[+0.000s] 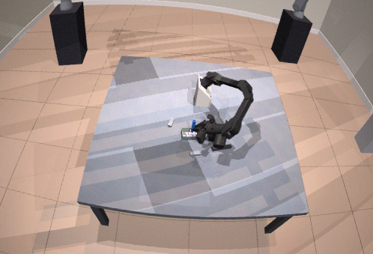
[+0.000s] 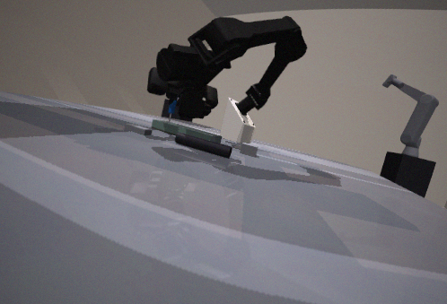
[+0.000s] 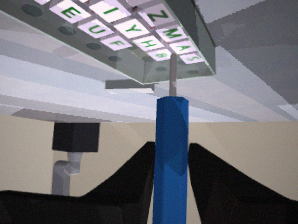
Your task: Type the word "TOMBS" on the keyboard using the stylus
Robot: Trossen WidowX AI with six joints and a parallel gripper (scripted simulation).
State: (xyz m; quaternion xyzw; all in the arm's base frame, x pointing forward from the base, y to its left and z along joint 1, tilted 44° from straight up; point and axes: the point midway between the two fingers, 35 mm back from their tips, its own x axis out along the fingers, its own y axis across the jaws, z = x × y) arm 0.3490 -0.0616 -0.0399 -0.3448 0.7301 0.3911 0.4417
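The keyboard (image 1: pixel 184 138) (image 2: pixel 186 132) (image 3: pixel 207 67) is a green-edged tray with white lettered keys, lying on the table. The blue stylus (image 1: pixel 193 124) (image 2: pixel 171 107) (image 3: pixel 171 125) stands near upright over it, its thin grey tip pointing down at the keys. My gripper (image 1: pixel 195 127) (image 2: pixel 174 104) (image 3: pixel 171 149) is shut on the stylus's blue shaft. In the wrist view the tip ends by the B key (image 3: pixel 161 54), between it and the A key (image 3: pixel 182 48) and S key (image 3: pixel 193 59). The M key (image 3: pixel 172 33) is further up. Whether the tip touches a key cannot be told. The arm hides part of the keyboard in the top view.
A black cylinder (image 1: pixel 222 147) (image 2: pixel 203 146) lies beside the keyboard. Small grey blocks (image 1: pixel 170 122) (image 1: pixel 195 153) (image 2: pixel 249 149) (image 3: pixel 129 86) lie near it. The arm rises from a white stand (image 1: pixel 202 97) (image 2: pixel 238 124). Other arms stand on black pedestals (image 1: pixel 69 35) (image 1: pixel 291 37) off the table.
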